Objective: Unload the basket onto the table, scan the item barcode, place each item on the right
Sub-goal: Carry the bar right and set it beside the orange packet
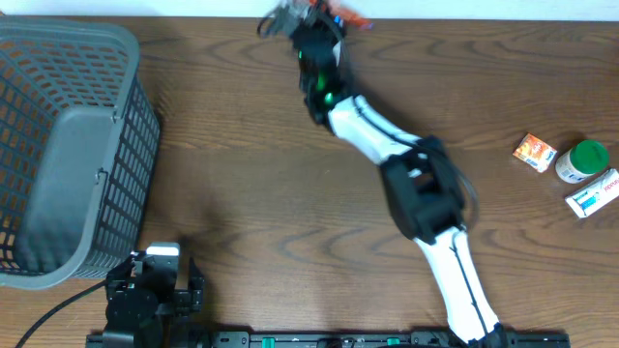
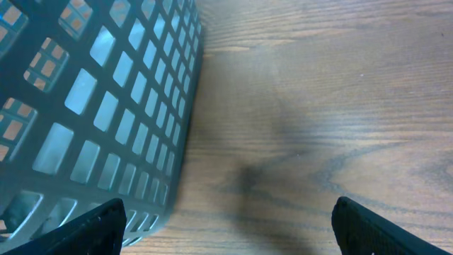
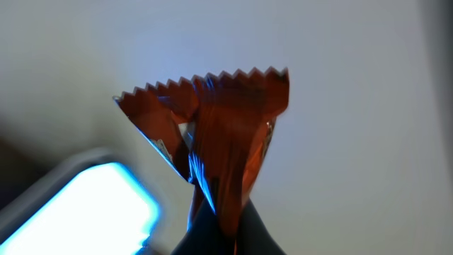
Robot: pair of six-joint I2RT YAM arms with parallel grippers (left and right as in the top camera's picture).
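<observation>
The right jaws are clenched on a crinkled orange-red foil packet (image 3: 226, 134), which is pinched at its lower end and held upright. Its top seam is cut in a saw-tooth line, and a blue sheen is seen along its folds. The packet is held over the far edge of the desk (image 1: 242, 193), near the middle. A blurred, glowing bluish-white panel (image 3: 78, 205) is seen low beside it; what it is cannot be told.

The left jaws are released and spread wide, well above the wood-grained desk at its near left corner, just beside a basket (image 1: 68, 145). The basket is made of grey plastic with square-lattice walls and rounded corners; inside, only its smooth solid floor is seen.

Near the right edge, a small orange carton (image 1: 534, 152), a white tub with a round green lid (image 1: 582, 159) and a flat white-and-blue box (image 1: 592, 193) are grouped closely.
</observation>
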